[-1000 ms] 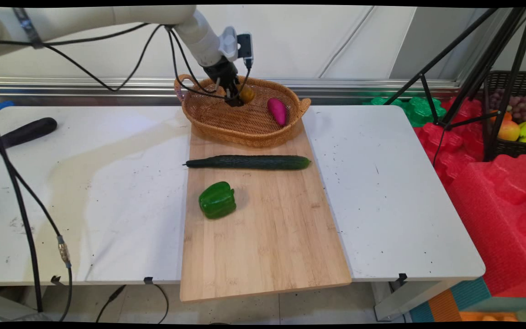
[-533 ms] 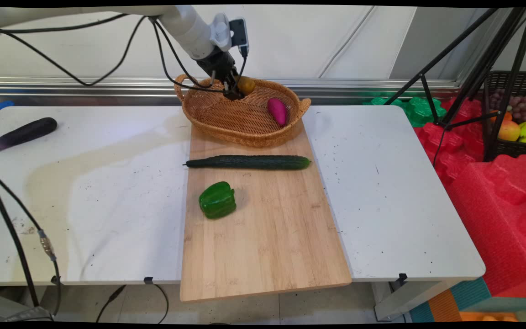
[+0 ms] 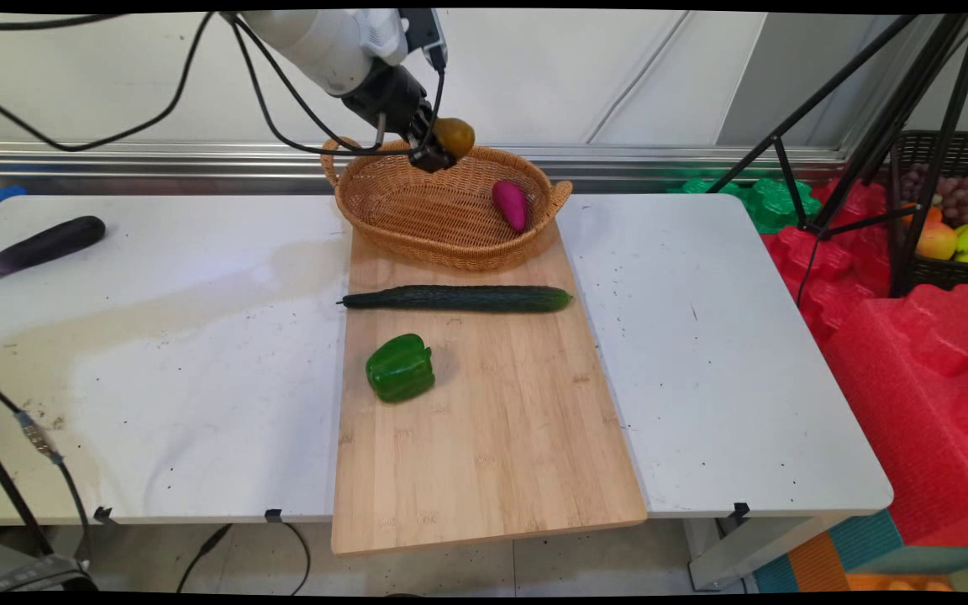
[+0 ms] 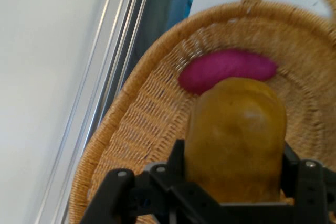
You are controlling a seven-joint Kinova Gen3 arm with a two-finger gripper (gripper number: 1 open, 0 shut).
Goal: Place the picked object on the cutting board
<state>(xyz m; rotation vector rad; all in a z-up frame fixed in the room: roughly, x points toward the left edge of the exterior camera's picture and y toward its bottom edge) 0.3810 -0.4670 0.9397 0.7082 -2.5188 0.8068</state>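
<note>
My gripper [image 3: 440,148] is shut on a brownish-yellow potato [image 3: 455,136], held in the air above the back rim of a wicker basket [image 3: 417,223]. In the hand view the potato [image 4: 237,137] fills the space between the black fingers, with the basket [image 4: 136,124] below it. A magenta sweet potato [image 3: 510,204] lies inside the basket on its right side, and in the hand view this sweet potato [image 4: 226,69] lies just beyond the potato. The basket stands at the far end of a wooden cutting board [image 3: 492,445].
A long cucumber [image 3: 457,298] lies across the board in front of the basket, and a green bell pepper [image 3: 400,368] sits nearer. A dark eggplant [image 3: 39,245] lies at the table's far left. Black cables hang at the left. Red foam and a tripod stand to the right.
The gripper has risen out of the basket with the potato in it, moving up, from inside the basket to above its back rim.
</note>
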